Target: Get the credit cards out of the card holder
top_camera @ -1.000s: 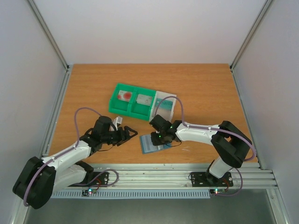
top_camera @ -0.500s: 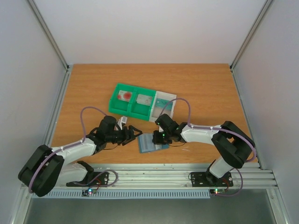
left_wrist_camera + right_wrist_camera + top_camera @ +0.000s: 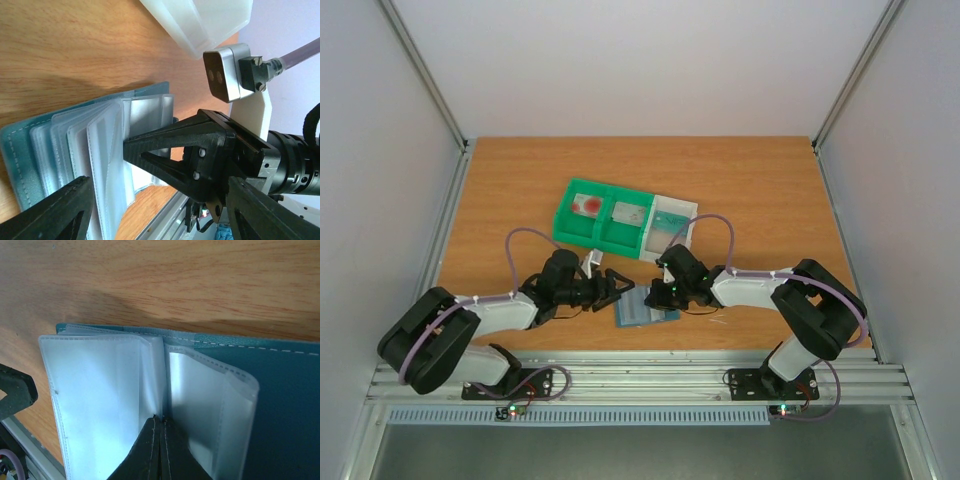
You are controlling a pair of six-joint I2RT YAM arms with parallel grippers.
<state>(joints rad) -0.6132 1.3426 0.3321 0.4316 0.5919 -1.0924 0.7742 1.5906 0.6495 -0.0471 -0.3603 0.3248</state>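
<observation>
My right gripper (image 3: pixel 661 297) is clenched. In the right wrist view its two black fingers (image 3: pixel 150 450) press flat together, their tips sitting in the crease between two clear plastic sleeves (image 3: pixel 100 400) of the card holder (image 3: pixel 645 308). Whether a leaf of plastic is caught between them I cannot tell (the tips meet right at the fold). My left gripper (image 3: pixel 619 290) is released and spread wide, low over the table (image 3: pixel 770 190), just beside the holder's left edge. In the left wrist view my own left fingers (image 3: pixel 60 212) frame the fanned sleeves, with the right gripper's pointed tip reaching in among them.

The card holder lies open on the wood near the front edge, between my two grippers, with its teal cover down and its sleeves fanned upward. Behind it stands the bin (image 3: pixel 563 224), green with a white end compartment. A card with red marks (image 3: pixel 587 206) lies in the leftmost green compartment and a grey card (image 3: pixel 630 212) in the next. What looks like a greenish card (image 3: pixel 670 222) lies in the white one.
</observation>
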